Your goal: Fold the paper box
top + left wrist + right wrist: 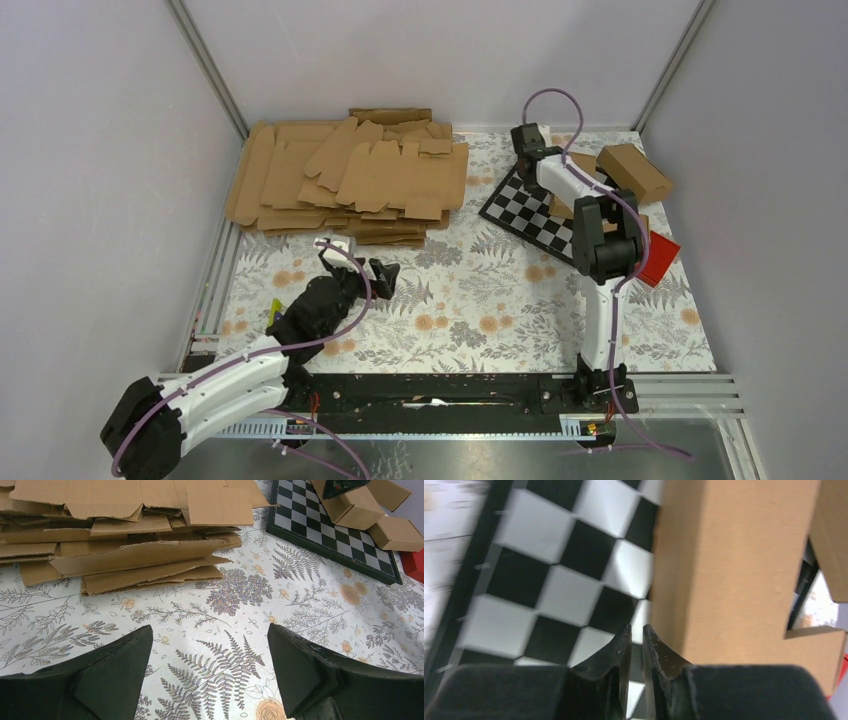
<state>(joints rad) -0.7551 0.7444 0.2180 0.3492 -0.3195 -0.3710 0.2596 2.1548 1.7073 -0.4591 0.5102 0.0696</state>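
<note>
Folded brown paper boxes stand on the checkerboard [530, 215] at the back right; one [636, 172] is in plain sight, another [586, 163] is partly hidden by my right arm. My right gripper [528, 145] is low over the board's far end. In the right wrist view its jaws [637, 630] are shut with nothing between them, right beside a paper box [724, 555]. My left gripper [385, 272] is open and empty over the floral cloth; in the left wrist view [210, 630] it faces the flat blanks [130, 555].
A tall pile of flat brown blanks [350, 180] fills the back left. A red block [657, 258] lies right of my right arm's elbow. Grey walls and a metal frame close the table at the back and sides.
</note>
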